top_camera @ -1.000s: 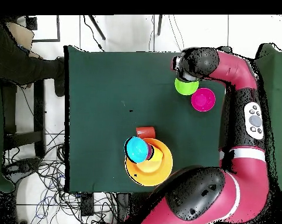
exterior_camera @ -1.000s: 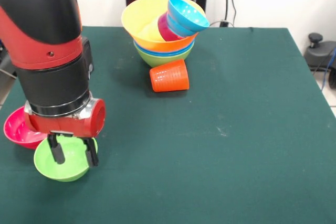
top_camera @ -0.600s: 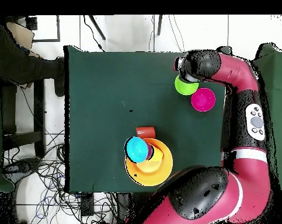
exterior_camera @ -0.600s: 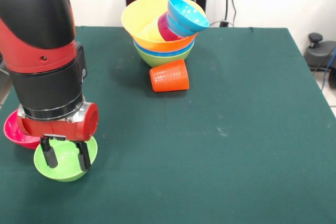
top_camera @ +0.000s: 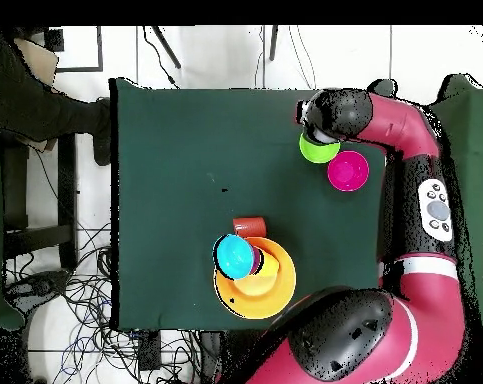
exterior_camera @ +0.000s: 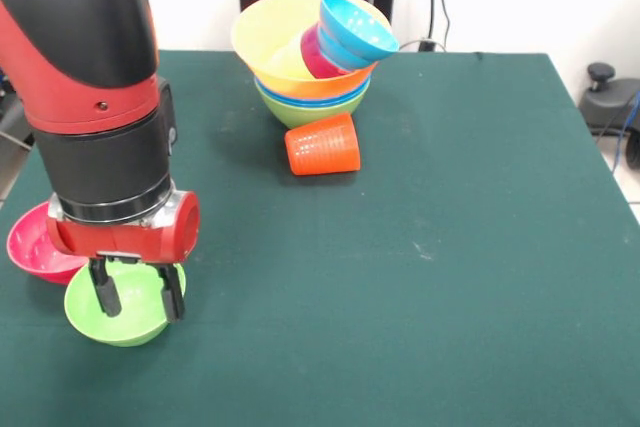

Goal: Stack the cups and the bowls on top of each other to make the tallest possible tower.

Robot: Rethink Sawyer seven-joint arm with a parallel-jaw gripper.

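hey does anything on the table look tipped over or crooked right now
Yes. The orange cup lies on its side against the tower. In the tower's yellow bowl, the light-blue bowl sits tilted, leaning over the rim.

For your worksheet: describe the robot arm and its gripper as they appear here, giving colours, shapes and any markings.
The arm is thick and rounded, with glossy black shells alternating with red segments, a black cylindrical wrist with a silver ring, and a red end cap. The overhead view shows a grey oval button panel on a red link. The gripper has two short black fingers.
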